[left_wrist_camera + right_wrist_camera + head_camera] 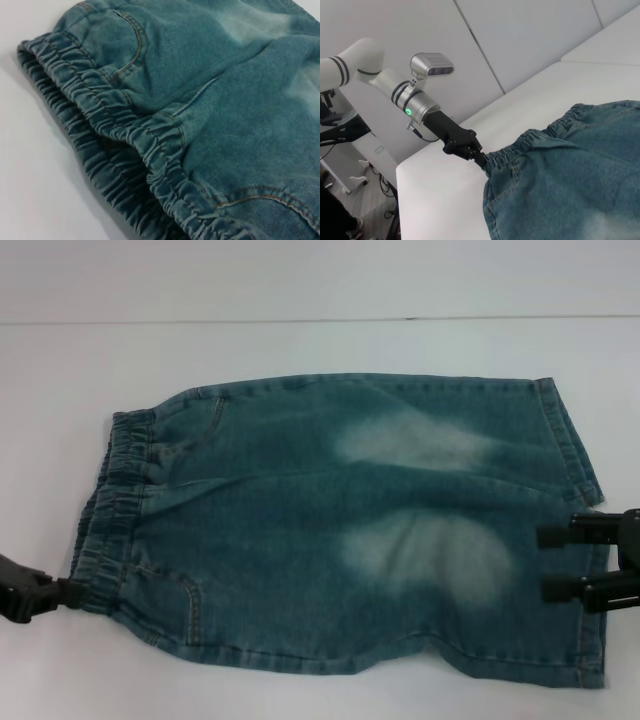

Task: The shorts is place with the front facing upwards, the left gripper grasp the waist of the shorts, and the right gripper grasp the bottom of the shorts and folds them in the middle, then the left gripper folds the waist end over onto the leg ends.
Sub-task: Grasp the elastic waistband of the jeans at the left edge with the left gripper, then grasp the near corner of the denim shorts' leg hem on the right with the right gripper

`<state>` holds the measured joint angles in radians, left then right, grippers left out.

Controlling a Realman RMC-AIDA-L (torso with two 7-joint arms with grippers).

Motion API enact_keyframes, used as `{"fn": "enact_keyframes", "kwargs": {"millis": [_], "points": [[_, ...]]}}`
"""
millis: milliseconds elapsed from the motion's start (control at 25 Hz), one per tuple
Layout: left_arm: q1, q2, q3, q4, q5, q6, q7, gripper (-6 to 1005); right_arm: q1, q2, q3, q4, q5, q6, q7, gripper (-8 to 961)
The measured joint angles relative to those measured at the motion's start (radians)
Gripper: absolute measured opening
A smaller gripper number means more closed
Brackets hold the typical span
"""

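Faded blue denim shorts (340,530) are spread flat on a white table (300,350); waistband corner is pinched by left gripper (68,592), hem flanked by right gripper (548,562), fingers apart.

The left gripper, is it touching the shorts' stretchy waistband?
Touching. In the right wrist view the left gripper meets the gathered waistband of the denim shorts with no gap; its tip is tucked into the fabric.
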<state>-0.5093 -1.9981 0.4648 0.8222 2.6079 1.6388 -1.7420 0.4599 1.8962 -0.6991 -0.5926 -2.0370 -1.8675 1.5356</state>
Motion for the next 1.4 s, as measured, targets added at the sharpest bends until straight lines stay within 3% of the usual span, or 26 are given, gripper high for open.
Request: {"fn": "enact_keyframes", "kwargs": {"millis": [200, 440, 760, 1400], "points": [[-0.014, 0.001, -0.005, 0.000, 0.000, 0.048, -0.013, 5, 0.014, -0.007, 0.000, -0.035, 0.003, 0.001, 0.088, 916], [-0.051, 0.013, -0.009, 0.006, -0.003, 0.110, -0.066, 8, 0.052, -0.019, -0.006, -0.134, -0.038, -0.015, 0.243, 916], [-0.080, 0.018, -0.011, 0.007, -0.003, 0.099, -0.091, 13, 0.134, -0.030, 0.002, -0.199, -0.307, -0.056, 0.342, 916], [-0.106, 0.022, -0.005, 0.012, -0.001, 0.092, -0.128, 22, 0.174, -0.019, -0.018, -0.185, -0.610, -0.111, 0.380, 915]]}}
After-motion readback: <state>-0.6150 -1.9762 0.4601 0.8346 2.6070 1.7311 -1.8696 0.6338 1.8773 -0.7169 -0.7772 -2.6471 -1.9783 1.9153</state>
